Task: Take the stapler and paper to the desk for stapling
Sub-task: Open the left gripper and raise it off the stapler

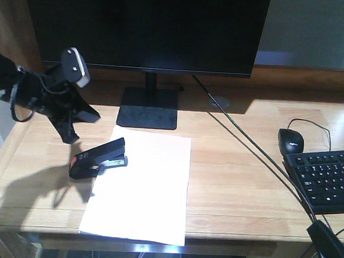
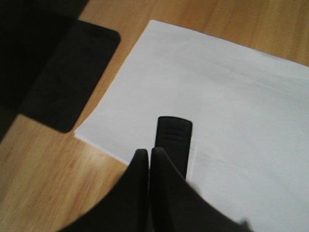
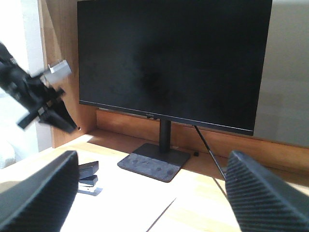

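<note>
The white paper (image 1: 145,186) lies flat on the light-wood desk (image 1: 244,186), in front of the monitor base. The black stapler (image 1: 100,158), its orange-red patch at the near-left end, rests across the paper's left edge. My left gripper (image 1: 78,126) hovers just above and behind the stapler, clear of it. In the left wrist view it (image 2: 148,153) is shut and holds nothing, with the stapler's end (image 2: 175,137) and the paper (image 2: 231,106) past the tips. My right gripper (image 3: 152,193) is open and empty low over the desk's right side, looking across at the stapler (image 3: 88,176).
A black monitor (image 1: 149,22) on a square base (image 1: 149,107) fills the back. A keyboard (image 1: 327,176) and mouse (image 1: 291,141) sit at the right. A black cable (image 1: 247,145) runs diagonally across the desk. The right arm (image 1: 328,249) shows at the bottom right corner.
</note>
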